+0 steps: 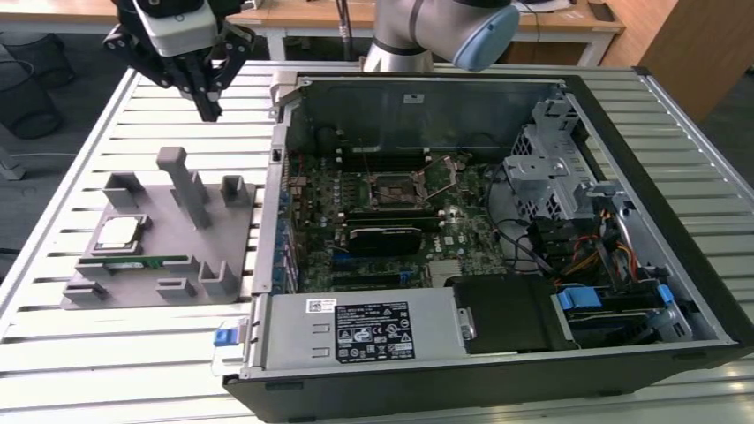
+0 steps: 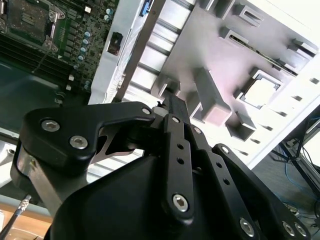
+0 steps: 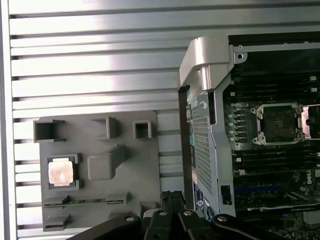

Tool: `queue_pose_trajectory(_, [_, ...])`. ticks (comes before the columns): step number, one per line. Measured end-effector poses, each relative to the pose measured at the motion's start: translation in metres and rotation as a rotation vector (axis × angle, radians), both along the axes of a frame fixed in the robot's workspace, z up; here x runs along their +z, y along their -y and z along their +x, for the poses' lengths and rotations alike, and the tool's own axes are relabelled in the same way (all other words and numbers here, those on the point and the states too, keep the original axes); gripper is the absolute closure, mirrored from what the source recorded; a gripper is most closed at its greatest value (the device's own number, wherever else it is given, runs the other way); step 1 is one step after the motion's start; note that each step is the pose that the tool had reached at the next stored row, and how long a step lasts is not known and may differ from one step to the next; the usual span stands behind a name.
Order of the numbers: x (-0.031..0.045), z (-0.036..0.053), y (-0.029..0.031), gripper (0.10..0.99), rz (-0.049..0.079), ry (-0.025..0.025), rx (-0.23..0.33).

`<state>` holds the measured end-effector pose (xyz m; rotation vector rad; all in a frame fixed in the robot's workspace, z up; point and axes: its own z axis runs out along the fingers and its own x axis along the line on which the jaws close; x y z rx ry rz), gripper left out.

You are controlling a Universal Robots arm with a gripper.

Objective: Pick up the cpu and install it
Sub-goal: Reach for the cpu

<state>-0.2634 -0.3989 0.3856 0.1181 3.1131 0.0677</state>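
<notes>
The cpu [image 1: 120, 232] lies flat, silver top up, in a square pocket of the grey holder block [image 1: 229, 234] on the exterior view's left; both wrist views show it [image 2: 260, 92] [image 3: 61, 173]. My gripper [image 1: 212, 110] hangs high above the block's right edge, well clear of the cpu, its fingers shut with nothing between them. Its fingertips [image 3: 172, 196] show in the first wrist view, and its black fingers [image 2: 172, 100] in the second. The motherboard's bare cpu socket [image 1: 395, 188] [image 3: 280, 122] [image 2: 30, 20] sits inside the open computer case [image 1: 707, 265].
A thin green memory stick [image 1: 147, 262] [image 3: 82, 202] lies in a slot of the holder beside the cpu. A tall grey post rises from the holder. A black block [image 1: 383, 237] sits just below the socket. The slatted metal table [image 1: 130, 353] carries everything.
</notes>
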Motion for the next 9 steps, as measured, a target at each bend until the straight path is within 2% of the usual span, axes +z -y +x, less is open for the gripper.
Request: queue_pose_trajectory(9, [-0.0008,-0.0128,0.0000,0.980,0.000,-0.0004,0.000])
